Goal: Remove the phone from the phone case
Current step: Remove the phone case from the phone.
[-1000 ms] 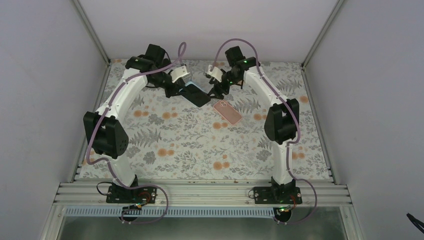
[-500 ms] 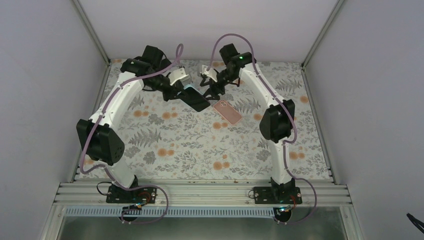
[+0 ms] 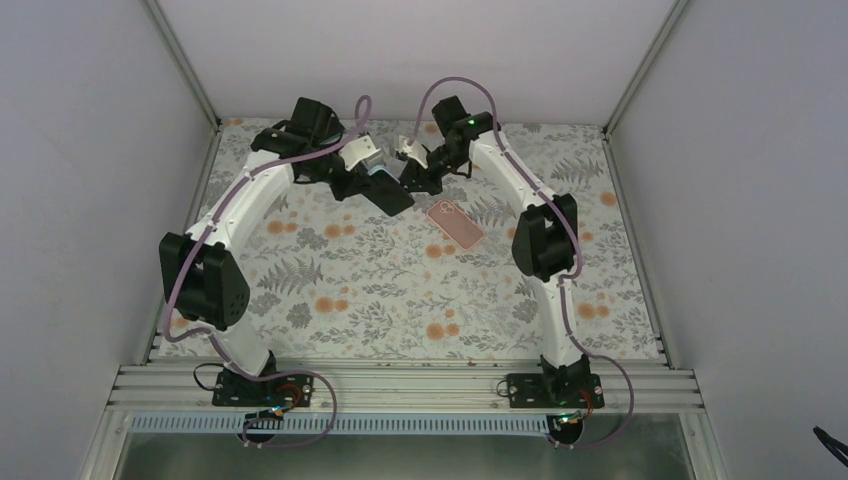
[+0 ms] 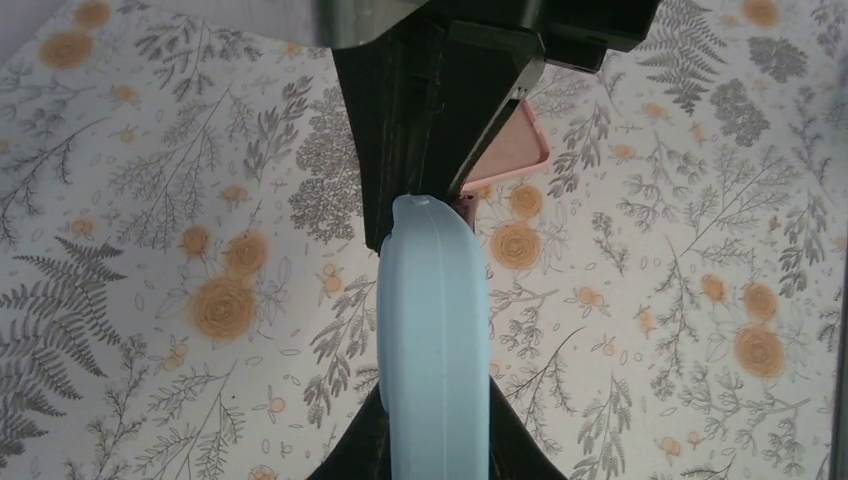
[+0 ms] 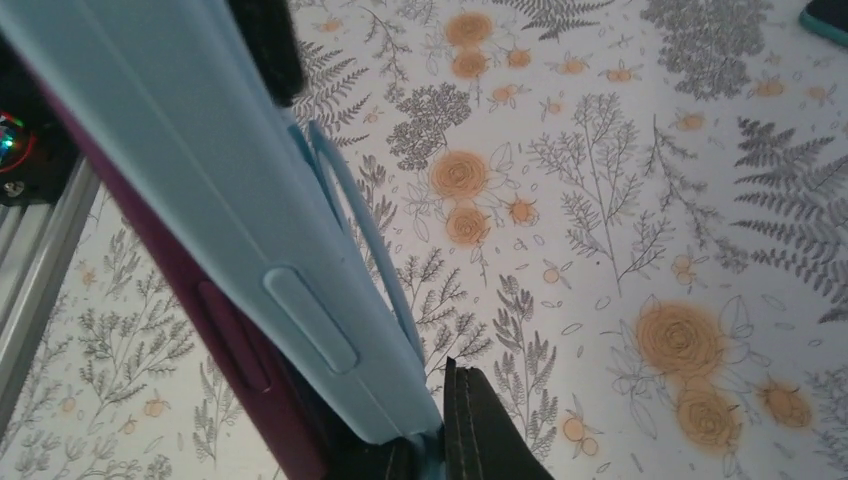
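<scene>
left hand (image 3: 372, 180) clenched on light-blue phone case (image 4: 432, 330), lifted clear of worktop (image 3: 400, 290) as anchor | right hand (image 3: 412, 178) pinched shut on case rim, seemingly to peel it | phone (image 5: 210, 330) inside, not yet out

My left arm (image 3: 245, 195) and right arm (image 3: 520, 175) are white shells with black joints. Behind my black fingers (image 4: 400, 130), a mauve cable (image 3: 455, 85) loops over each wrist.

We see a light blue case (image 4: 432, 340), a maroon phone (image 5: 230, 350), a pink piece (image 3: 456, 222) at centre frame, and a white cloth (image 3: 380, 290) with grey ferns and orange flowers
</scene>
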Tool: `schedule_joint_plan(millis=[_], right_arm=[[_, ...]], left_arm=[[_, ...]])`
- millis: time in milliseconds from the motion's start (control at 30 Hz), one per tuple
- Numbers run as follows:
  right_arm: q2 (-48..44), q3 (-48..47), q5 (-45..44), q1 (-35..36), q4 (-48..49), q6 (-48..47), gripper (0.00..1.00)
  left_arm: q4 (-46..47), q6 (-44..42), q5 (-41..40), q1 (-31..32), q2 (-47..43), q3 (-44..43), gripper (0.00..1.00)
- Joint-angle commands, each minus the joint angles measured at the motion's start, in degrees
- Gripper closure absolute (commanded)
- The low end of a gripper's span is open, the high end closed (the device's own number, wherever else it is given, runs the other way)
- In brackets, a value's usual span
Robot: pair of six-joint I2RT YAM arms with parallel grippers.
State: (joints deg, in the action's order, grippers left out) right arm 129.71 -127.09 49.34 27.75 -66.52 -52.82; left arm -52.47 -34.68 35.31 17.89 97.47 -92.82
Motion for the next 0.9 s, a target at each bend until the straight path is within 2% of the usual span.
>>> schedule_joint_plan(millis=[0,33,100,133,267,333,433,567,733,867], right_arm=[[-3.9,-0.7,30.9,12.8,-3.8,8.2,0.97],[-4.6,-0.2,30.3,11.9,-3.0,8.5,0.97],[-6.6,2.2,29.4,9.5,1.3,11.7,0.97],[-7.5,3.3,28.0,8.3,3.8,13.9,0.97],[-10.5,7.5,23.0,2.5,12.6,22.5,0.97],[-12.0,9.9,19.2,-0.4,19.1,28.6,0.97],[-14.2,13.5,12.9,-3.6,31.2,40.4,0.97],[-16.0,13.9,-0.6,-4.6,41.8,50.0,0.97],[-12.7,3.9,-14.3,-4.6,44.3,55.5,0.97],[-9.9,-2.6,-20.0,-4.0,44.9,57.3,0.97]], left_arm=[[29.4,2.0,-2.3,2.5,3.3,-4.2,0.84],[28.6,1.4,-2.3,2.5,2.6,-4.2,0.72],[26.0,-0.8,-3.2,2.4,1.9,-4.7,0.41],[24.8,-1.7,-4.8,2.3,1.7,-5.1,0.31],[22.1,-2.4,-8.7,0.5,-0.1,-6.6,0.14],[24.0,-1.5,-11.1,-0.2,-2.7,-5.6,0.09],[34.5,0.5,-16.3,0.5,-8.3,0.1,0.01],[47.2,3.7,-22.5,3.0,-13.3,7.6,0.00],[52.9,6.3,-27.0,7.4,-11.9,10.5,0.00],[59.1,5.2,-31.9,12.3,-8.0,12.2,0.00]])
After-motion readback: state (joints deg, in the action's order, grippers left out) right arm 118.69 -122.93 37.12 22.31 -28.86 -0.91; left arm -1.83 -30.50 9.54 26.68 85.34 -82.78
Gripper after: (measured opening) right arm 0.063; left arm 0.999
